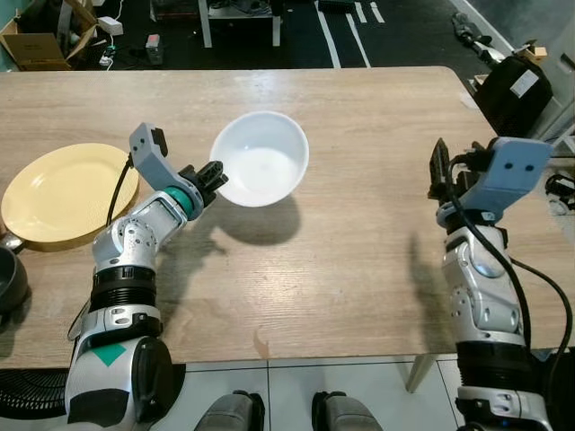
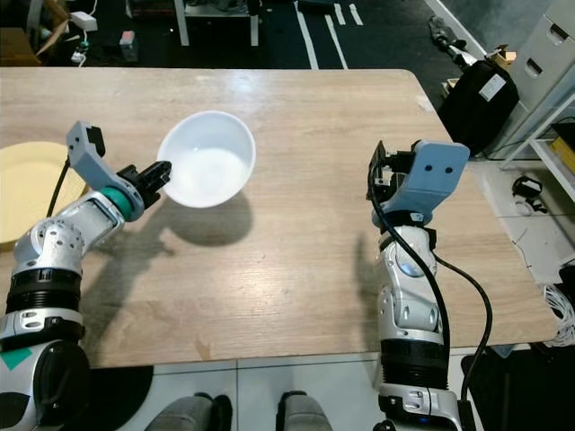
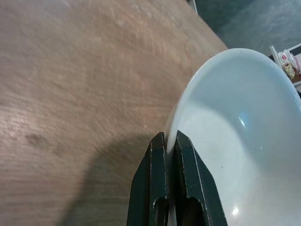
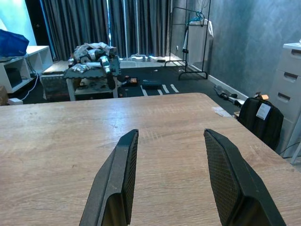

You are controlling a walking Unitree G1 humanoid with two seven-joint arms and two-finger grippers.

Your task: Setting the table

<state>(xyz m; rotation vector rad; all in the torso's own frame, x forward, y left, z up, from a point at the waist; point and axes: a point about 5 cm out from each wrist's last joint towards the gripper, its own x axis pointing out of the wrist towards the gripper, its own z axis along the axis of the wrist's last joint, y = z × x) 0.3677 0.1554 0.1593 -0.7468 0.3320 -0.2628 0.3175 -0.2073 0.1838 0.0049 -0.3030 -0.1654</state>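
Far left on the wooden worktop (image 1: 359, 269), the yellow plate (image 1: 63, 193) lies flat near the edge, already in a place-setting spot by the look of it, with a dark pot or pan (image 1: 9, 278) just peeking in beside it at the frame edge.

Next across, the left pincer (image 1: 214, 175) has the white bowl (image 1: 260, 166) by its near rim, fingers clamped tight, one inside the wall and one outside. The bowl hangs above the worktop, and its shadow (image 1: 256, 224) falls offset on the wood beneath, so it looks lifted rather than resting. A rim pinch makes sense here: the bowl is too wide for these long fingers to span, and holding the edge keeps it roughly upright for carrying toward a place near the plate.

The left wrist view gives what the head views cannot: the two black fingers (image 3: 157, 188) pressed nearly together with only the thin white rim between them, plus the smooth empty inside of the bowl. The head views supply the layout, bowl well apart from the plate.

Over on the right, the right pincer (image 1: 440, 171) hovers above bare wood, holding nothing. Its wrist view shows the two fingers spread wide with open worktop between them, and beyond the far edge a room with dark curtains (image 4: 117, 23) and a cluttered low table (image 4: 91, 70). It looks parked, out of the way.
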